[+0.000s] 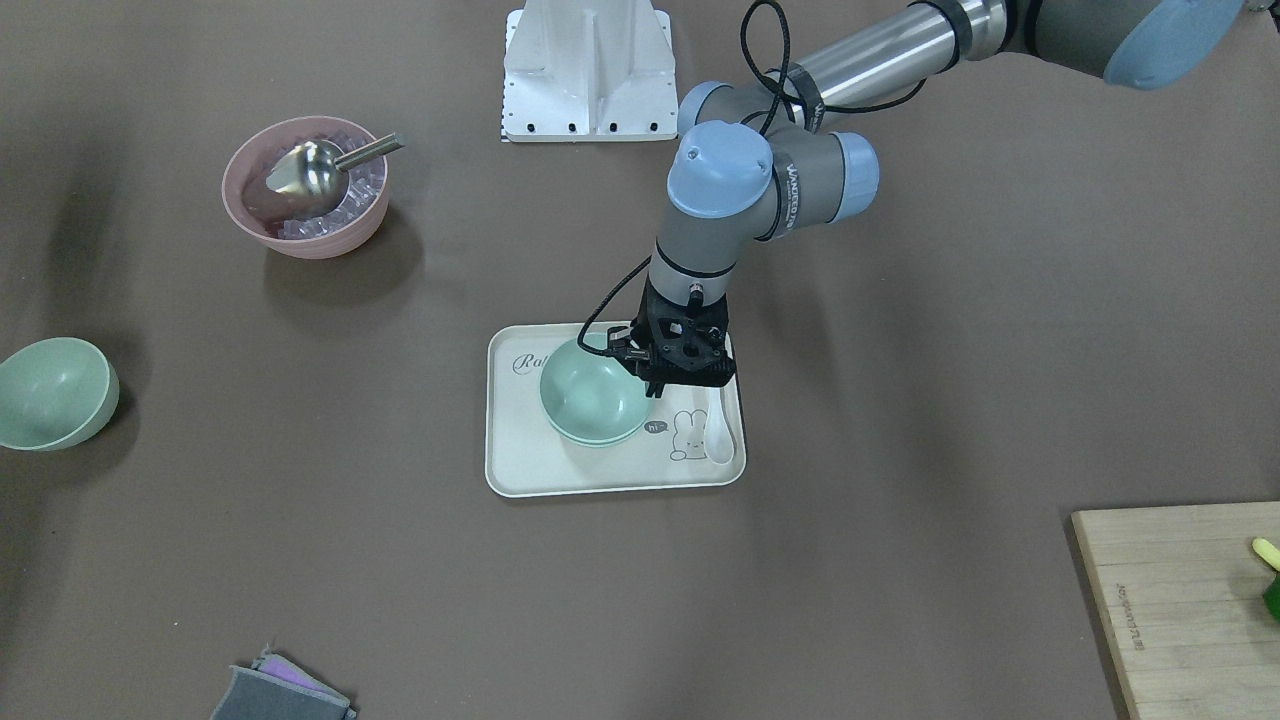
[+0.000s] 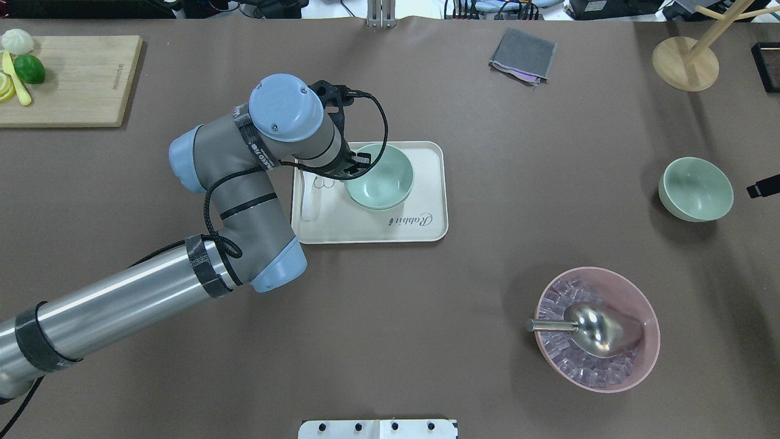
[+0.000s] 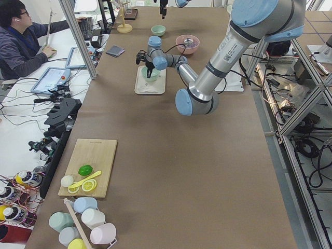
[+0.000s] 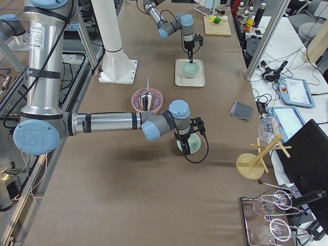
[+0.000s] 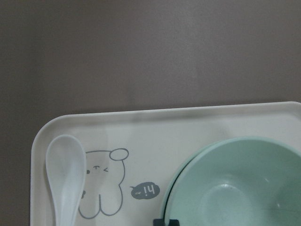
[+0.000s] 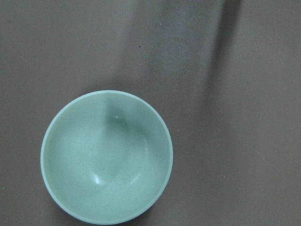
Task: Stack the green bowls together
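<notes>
Two pale green bowls [image 1: 590,400] sit nested on the white tray [image 1: 530,460] at mid table, also in the overhead view [image 2: 381,180]. My left gripper [image 1: 652,385] stands over them with its fingers pinched on the upper bowl's rim. The left wrist view shows that bowl [image 5: 235,188], the double rim and the fingertips [image 5: 167,222] at it. A third green bowl [image 2: 696,188] stands alone on the table [image 1: 50,392] and fills the right wrist view [image 6: 106,157]. My right gripper [image 4: 185,146] hangs above it; I cannot tell whether it is open or shut.
A white spoon [image 1: 720,430] lies on the tray beside the bowls. A pink bowl [image 2: 646,341] with ice cubes and a metal scoop [image 2: 591,326] stands near the robot's right. A cutting board [image 2: 67,79], a grey cloth [image 2: 523,55] and a wooden stand [image 2: 685,61] lie along the far edge.
</notes>
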`<move>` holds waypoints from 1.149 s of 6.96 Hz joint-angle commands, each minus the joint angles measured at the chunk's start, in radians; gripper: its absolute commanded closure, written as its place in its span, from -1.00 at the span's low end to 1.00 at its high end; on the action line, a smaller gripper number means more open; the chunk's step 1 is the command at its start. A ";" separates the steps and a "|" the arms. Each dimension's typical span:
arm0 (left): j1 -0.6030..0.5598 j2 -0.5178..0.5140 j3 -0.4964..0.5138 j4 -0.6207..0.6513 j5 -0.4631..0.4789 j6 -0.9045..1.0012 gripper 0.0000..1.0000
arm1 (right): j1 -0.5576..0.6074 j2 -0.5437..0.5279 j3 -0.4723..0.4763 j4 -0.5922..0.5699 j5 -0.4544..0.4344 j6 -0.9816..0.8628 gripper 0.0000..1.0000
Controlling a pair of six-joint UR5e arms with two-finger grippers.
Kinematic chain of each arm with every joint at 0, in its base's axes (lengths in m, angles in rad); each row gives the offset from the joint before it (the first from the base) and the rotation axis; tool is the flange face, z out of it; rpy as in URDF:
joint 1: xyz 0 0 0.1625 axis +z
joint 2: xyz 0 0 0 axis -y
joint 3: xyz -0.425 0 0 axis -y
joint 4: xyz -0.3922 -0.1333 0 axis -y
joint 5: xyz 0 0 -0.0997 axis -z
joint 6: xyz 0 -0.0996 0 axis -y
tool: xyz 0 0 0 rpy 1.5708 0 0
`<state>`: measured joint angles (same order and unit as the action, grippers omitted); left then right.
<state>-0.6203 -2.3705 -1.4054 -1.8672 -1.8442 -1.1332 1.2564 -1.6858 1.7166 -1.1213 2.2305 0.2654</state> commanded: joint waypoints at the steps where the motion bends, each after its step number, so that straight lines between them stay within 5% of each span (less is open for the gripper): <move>1: 0.001 0.007 -0.001 -0.022 -0.001 0.006 -0.12 | 0.000 0.000 0.000 0.000 0.000 -0.002 -1.00; 2: 0.001 0.029 -0.003 -0.074 -0.001 0.010 -0.96 | 0.000 0.000 0.000 0.001 0.000 -0.002 -1.00; 4: -0.025 0.033 -0.030 -0.073 -0.016 0.010 -0.97 | 0.001 0.000 -0.002 0.001 0.001 -0.002 -1.00; 5: -0.086 0.090 -0.099 -0.047 -0.129 0.012 -0.97 | 0.000 0.000 -0.003 0.000 0.000 -0.003 -1.00; 7: -0.211 0.344 -0.392 0.093 -0.224 0.306 -0.97 | 0.001 -0.002 -0.014 0.001 0.000 -0.009 -1.00; 8: -0.313 0.444 -0.436 0.106 -0.262 0.439 -0.97 | 0.002 -0.002 -0.026 0.001 0.000 -0.005 -1.00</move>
<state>-0.8336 -2.0585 -1.7442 -1.8000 -2.0630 -0.8643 1.2573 -1.6868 1.7019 -1.1200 2.2305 0.2594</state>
